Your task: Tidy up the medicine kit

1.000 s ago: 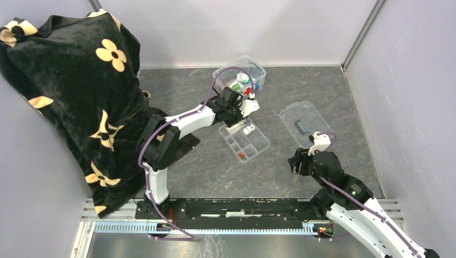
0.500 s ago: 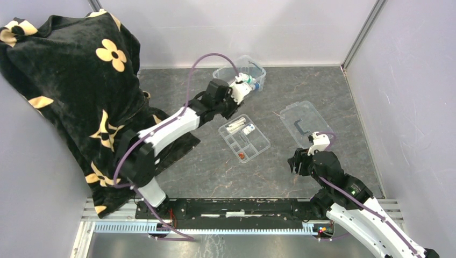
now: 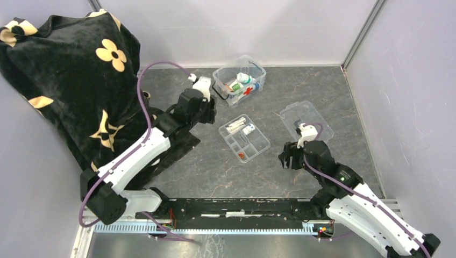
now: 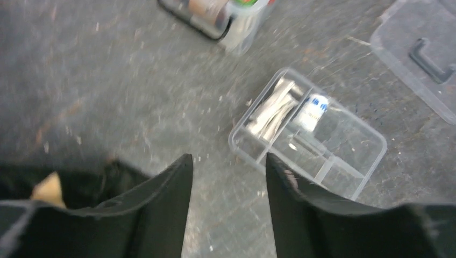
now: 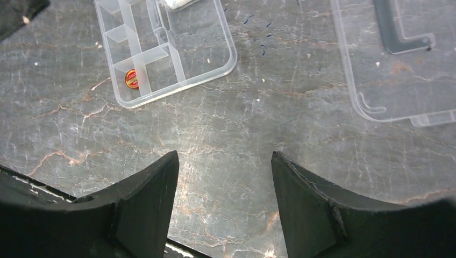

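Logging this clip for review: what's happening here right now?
Neither arm holds anything. The left gripper hovers open over the table beside the divided tray, and the right gripper hovers open near that tray and the flat lid. The medicine kit sits lidless at the back with supplies inside; the tray holds packets and a small bottle.

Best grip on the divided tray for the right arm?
Probably from above: pinch the outer wall of the divided tray beside its large empty compartment, one finger inside. It lies flat, open-topped, with low upright walls, and that side faces the right gripper.
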